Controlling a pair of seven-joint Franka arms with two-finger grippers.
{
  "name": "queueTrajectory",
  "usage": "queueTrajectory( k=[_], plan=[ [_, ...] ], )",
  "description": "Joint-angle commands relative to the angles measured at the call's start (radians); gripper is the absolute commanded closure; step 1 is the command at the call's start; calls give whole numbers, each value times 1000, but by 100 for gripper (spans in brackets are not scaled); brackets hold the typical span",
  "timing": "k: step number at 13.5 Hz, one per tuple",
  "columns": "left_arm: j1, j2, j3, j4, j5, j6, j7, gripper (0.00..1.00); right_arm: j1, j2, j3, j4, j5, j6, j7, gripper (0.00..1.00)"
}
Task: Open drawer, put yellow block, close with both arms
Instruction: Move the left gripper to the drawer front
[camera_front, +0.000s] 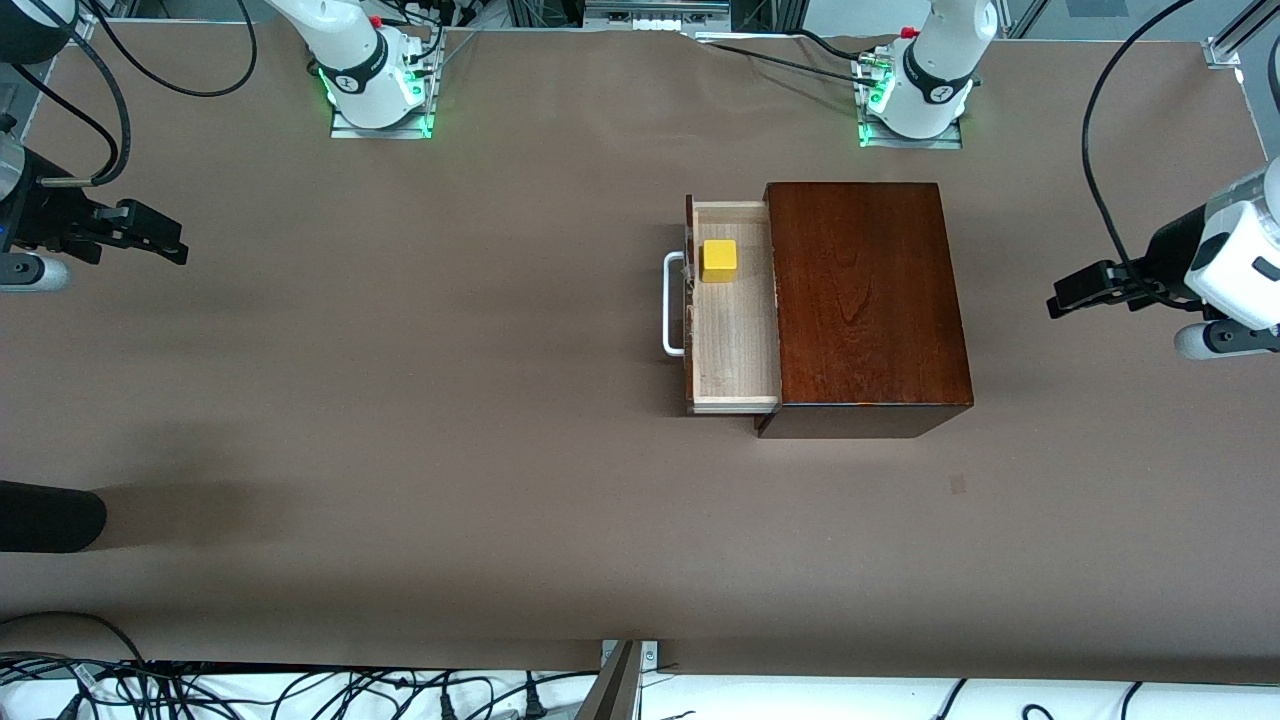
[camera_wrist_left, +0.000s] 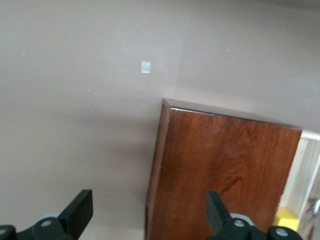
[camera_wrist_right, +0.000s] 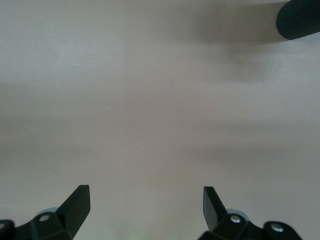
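The drawer (camera_front: 735, 305) is pulled out of the dark mahogany box (camera_front: 865, 300), its white loop handle (camera_front: 672, 305) pointing toward the right arm's end of the table. The yellow block (camera_front: 719, 260) lies in the drawer tray, toward the robots' bases. In the left wrist view the box top (camera_wrist_left: 225, 170) and a corner of the yellow block (camera_wrist_left: 287, 220) show. My left gripper (camera_front: 1062, 300) is open and empty, above the table at the left arm's end, apart from the box. My right gripper (camera_front: 170, 240) is open and empty, above bare table at the right arm's end.
A black rounded object (camera_front: 50, 518) lies at the table edge at the right arm's end, nearer the front camera; it also shows in the right wrist view (camera_wrist_right: 300, 17). A small pale patch (camera_front: 958, 485) marks the brown table cover. Cables run along the front edge.
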Motion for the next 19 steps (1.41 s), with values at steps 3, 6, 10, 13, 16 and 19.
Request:
queueTrajectory(
  k=[3, 6, 10, 13, 16, 19],
  plan=[
    [-159, 9, -2, 34, -81, -55, -391, 0, -19, -11, 16, 8, 4, 3, -18, 0],
    [-311, 21, 1, 33, -90, -57, -675, 0, -19, -11, 16, 13, 2, 2, -16, 0],
    [-539, 119, 6, 37, -81, -46, -1052, 0, -19, -8, 16, 13, 4, 3, -16, 0],
    [-636, 265, 9, 134, -78, -20, -1235, 0, -19, -9, 16, 13, 4, 3, -16, 0],
    [-759, 386, 16, 203, 3, 43, -1411, 0, -19, -8, 16, 13, 4, 3, -16, 0],
    [-845, 469, 19, 217, 111, 152, -1597, 0, -19, -8, 16, 13, 4, 3, -18, 0]
  ],
)
